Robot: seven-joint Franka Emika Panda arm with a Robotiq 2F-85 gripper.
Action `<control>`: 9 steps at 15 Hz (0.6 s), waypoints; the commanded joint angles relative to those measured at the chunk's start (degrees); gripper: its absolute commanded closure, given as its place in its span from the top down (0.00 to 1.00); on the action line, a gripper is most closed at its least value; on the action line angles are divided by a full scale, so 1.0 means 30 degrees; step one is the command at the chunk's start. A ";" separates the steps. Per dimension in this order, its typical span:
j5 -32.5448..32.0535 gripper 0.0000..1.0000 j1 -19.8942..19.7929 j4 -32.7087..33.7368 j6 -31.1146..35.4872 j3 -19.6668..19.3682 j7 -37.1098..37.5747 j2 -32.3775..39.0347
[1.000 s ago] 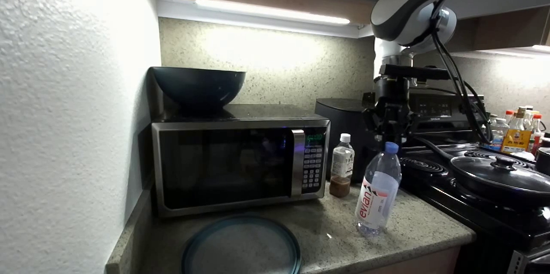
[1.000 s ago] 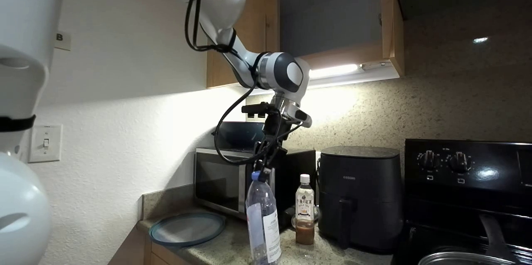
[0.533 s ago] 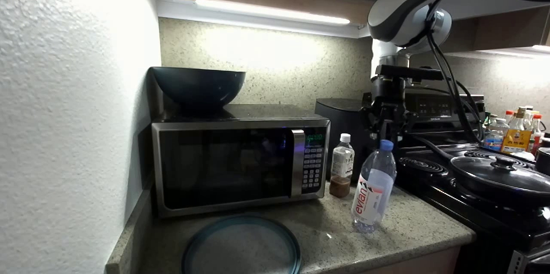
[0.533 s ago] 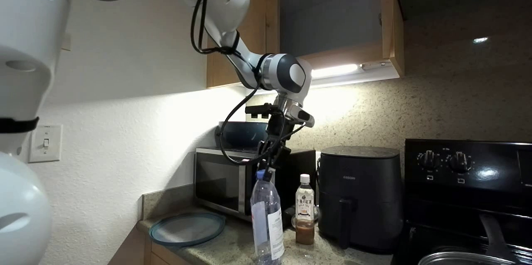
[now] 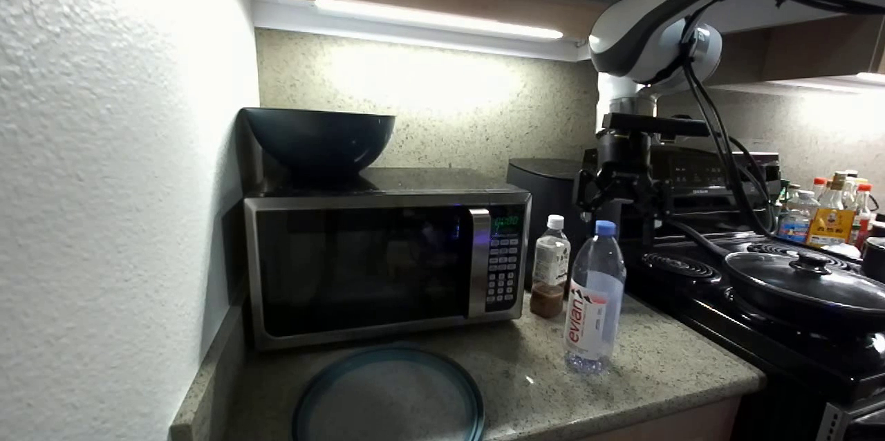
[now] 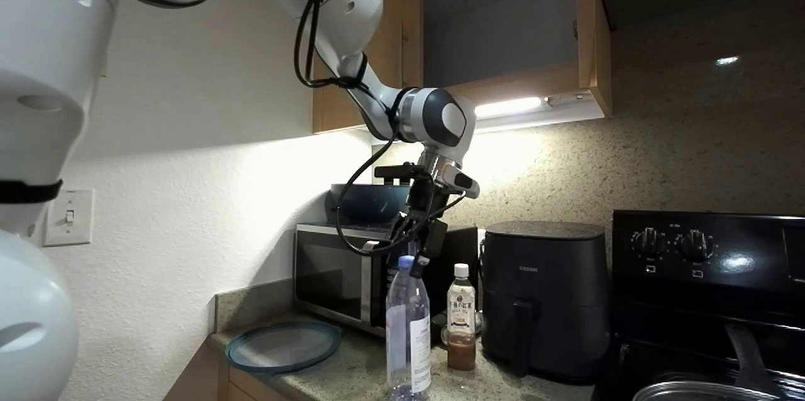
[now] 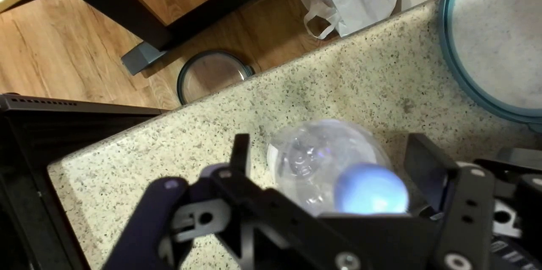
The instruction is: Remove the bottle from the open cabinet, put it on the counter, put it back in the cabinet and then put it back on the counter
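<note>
The bottle (image 5: 594,316) is tall, clear plastic, with a blue cap and a white label with red marks. It stands close to upright on the speckled counter (image 5: 525,406), though its base is cut off in an exterior view (image 6: 407,338). My gripper (image 5: 617,220) is above it, behind the cap as seen there. In the wrist view the jaws are spread wide around the blue cap (image 7: 370,189), and the left finger (image 7: 241,155) is plainly apart from it. The cabinet (image 6: 594,30) hangs above with its compartment showing open; no bottle shows in the visible part.
A short bottle with brownish contents (image 5: 547,299) stands behind the tall one, beside the microwave (image 5: 373,268). A black air fryer (image 6: 544,300) is further right. A round teal-rimmed lid (image 5: 477,392) lies in front of the microwave. The black stove (image 5: 691,337) borders the counter.
My jaws have opened from their grip at the bottle's cap. The bottle went from tilted to nearly upright, while the arm shifted slightly along with it.
</note>
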 commanded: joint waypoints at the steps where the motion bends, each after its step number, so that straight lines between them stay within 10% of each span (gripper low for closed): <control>1: 0.0444 1.00 0.0144 0.0227 0.0126 -0.0220 -0.0317 0.0013; 9: 0.0021 1.00 0.0183 0.0548 -0.0046 -0.0317 -0.0022 0.0005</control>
